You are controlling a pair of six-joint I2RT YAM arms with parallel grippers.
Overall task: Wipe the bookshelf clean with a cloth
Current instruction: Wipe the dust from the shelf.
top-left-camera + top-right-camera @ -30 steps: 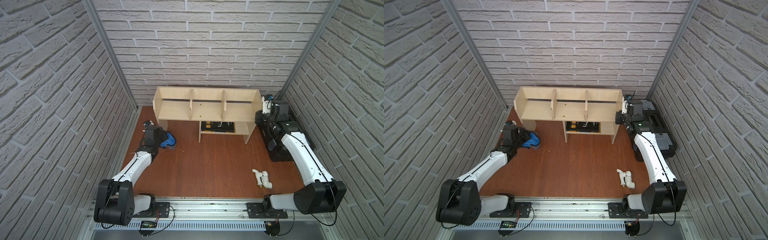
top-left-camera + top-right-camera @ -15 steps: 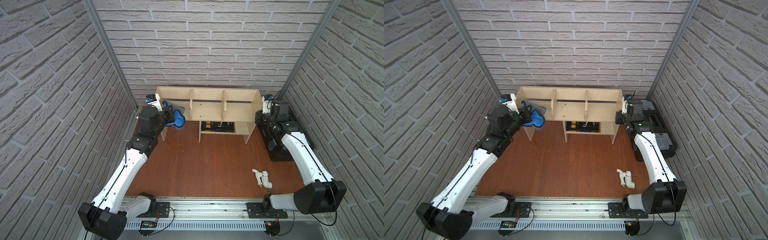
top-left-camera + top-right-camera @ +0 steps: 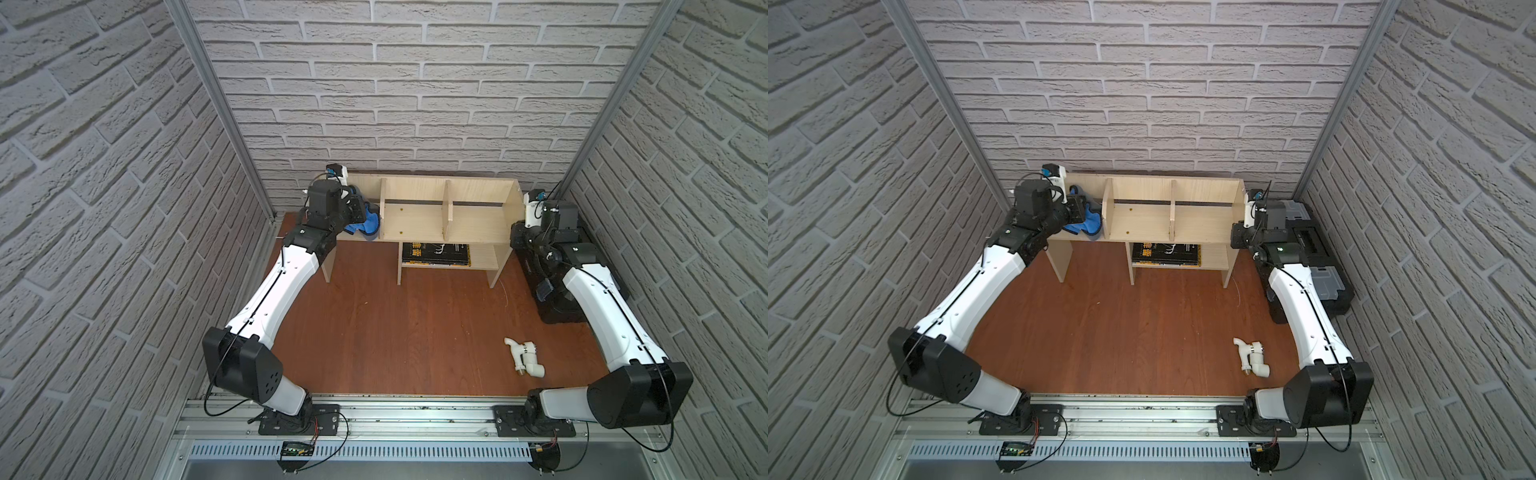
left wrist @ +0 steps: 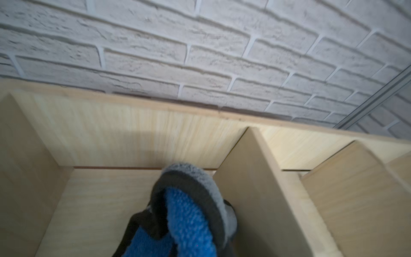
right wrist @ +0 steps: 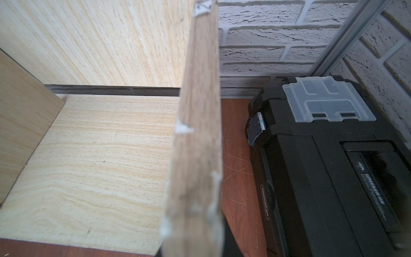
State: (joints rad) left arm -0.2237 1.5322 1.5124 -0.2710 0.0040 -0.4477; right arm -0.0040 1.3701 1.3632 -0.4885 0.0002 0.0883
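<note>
The light-wood bookshelf (image 3: 473, 216) (image 3: 1200, 220) stands against the back wall. My left gripper (image 3: 356, 211) (image 3: 1079, 211) is shut on the cloth (image 3: 369, 221) (image 3: 1091, 222), which is dark grey on one face and bright blue on the other. The cloth sits inside the shelf's left compartment, just above its floor and close to the first divider (image 4: 255, 189). In the left wrist view the bunched cloth (image 4: 189, 213) hides the fingers. My right gripper (image 3: 518, 232) (image 3: 1237, 236) is shut on the edge of the bookshelf's right side panel (image 5: 200, 133).
A black toolbox (image 3: 1325, 257) (image 5: 333, 155) lies along the right wall, right behind my right arm. A white pipe fitting (image 3: 524, 356) lies on the brown table at the front right. A black book (image 3: 436, 252) rests on the small lower shelf. Brick walls close three sides.
My left arm has lifted the cloth off the table at the left and carried it up and back into the shelf's left compartment. The right arm has not moved.
</note>
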